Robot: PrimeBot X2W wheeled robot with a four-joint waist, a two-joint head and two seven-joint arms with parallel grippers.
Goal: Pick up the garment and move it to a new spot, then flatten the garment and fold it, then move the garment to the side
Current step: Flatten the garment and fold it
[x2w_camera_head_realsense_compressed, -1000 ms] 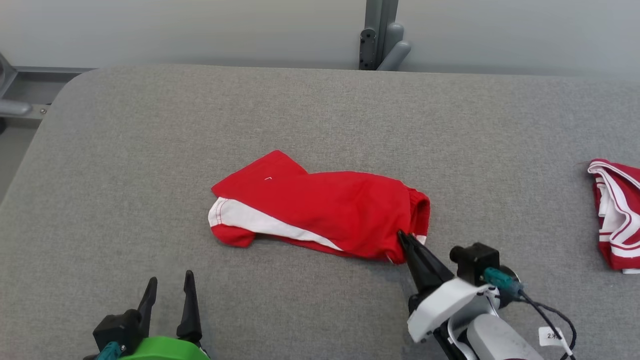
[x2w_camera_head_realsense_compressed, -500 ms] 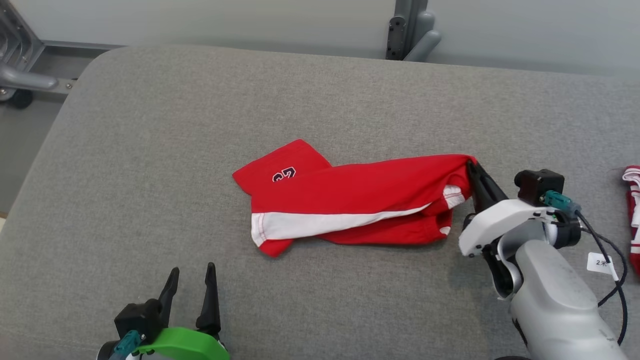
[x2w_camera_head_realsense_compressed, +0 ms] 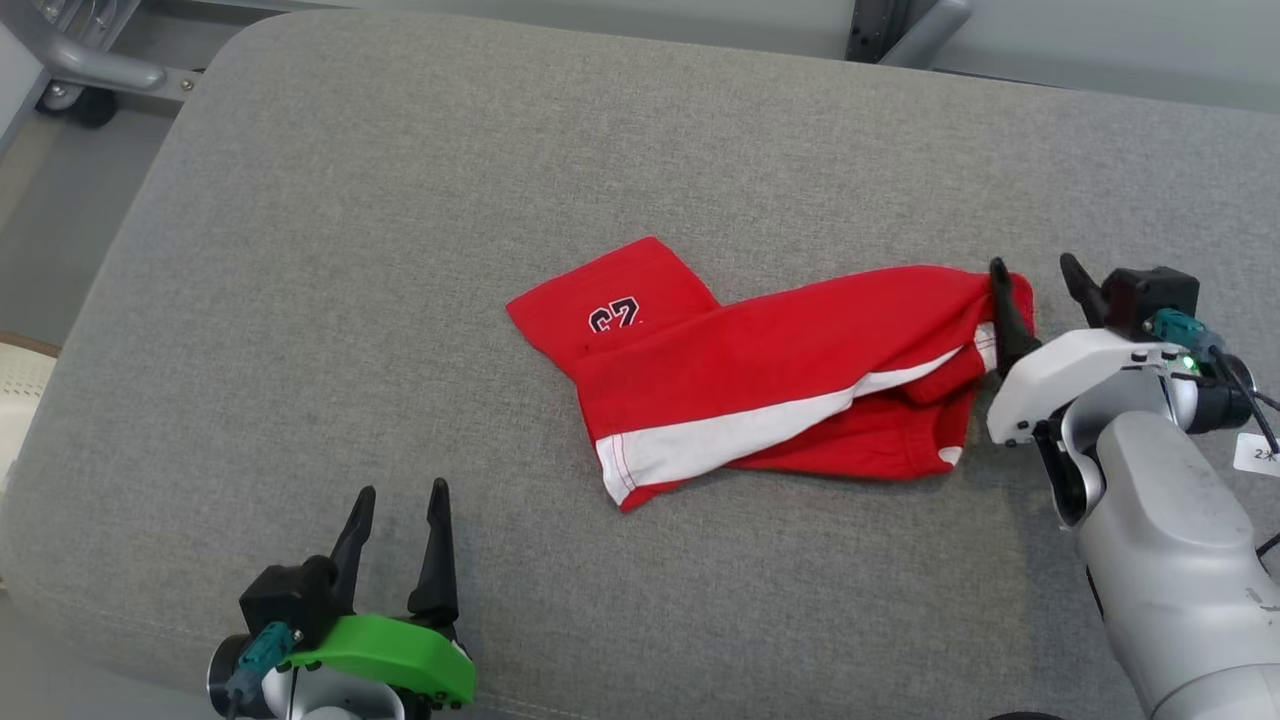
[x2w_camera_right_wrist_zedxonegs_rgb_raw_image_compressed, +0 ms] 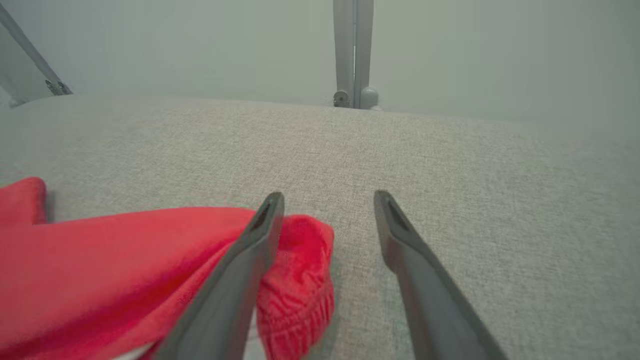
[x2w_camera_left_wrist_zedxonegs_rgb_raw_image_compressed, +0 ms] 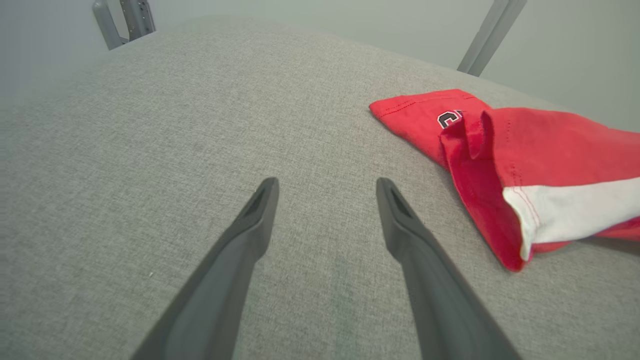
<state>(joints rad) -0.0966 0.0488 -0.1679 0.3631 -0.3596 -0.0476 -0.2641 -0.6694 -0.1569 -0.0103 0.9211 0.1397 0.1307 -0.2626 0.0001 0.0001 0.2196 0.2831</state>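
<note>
The garment [x2w_camera_head_realsense_compressed: 780,370], red shorts with a white side stripe, lay rumpled and partly doubled over itself near the middle of the grey cloth-covered table [x2w_camera_head_realsense_compressed: 400,200], nearer the robot's right side. A dark number patch on the upper left leg read upside down in the head view. In the left wrist view a raised fold hid half of it, and the garment [x2w_camera_left_wrist_zedxonegs_rgb_raw_image_compressed: 540,145] ran off that view's right edge.

The right gripper [x2w_camera_head_realsense_compressed: 1032,275] stood at the gathered waistband end with its fingers spread wide. One finger [x2w_camera_head_realsense_compressed: 1003,310] crossed the red cloth, and the other was over bare table. In the right wrist view the right gripper [x2w_camera_right_wrist_zedxonegs_rgb_raw_image_compressed: 328,200] showed grey table between its tips. The ribbed end of the garment [x2w_camera_right_wrist_zedxonegs_rgb_raw_image_compressed: 125,250] bulged just past the near finger, blurred and cut off at the left and bottom edges. Whether that finger pressed on the cloth or sat just above it could not be told.

The left gripper [x2w_camera_head_realsense_compressed: 402,495] sat low at the table's near edge, well apart from the shorts, its fingers parted over bare fabric. The left wrist view showed the left gripper [x2w_camera_left_wrist_zedxonegs_rgb_raw_image_compressed: 326,185] spread the same way.

A white tag [x2w_camera_head_realsense_compressed: 1258,455] on the right arm's cable was cut by the frame, its writing unreadable.
</note>
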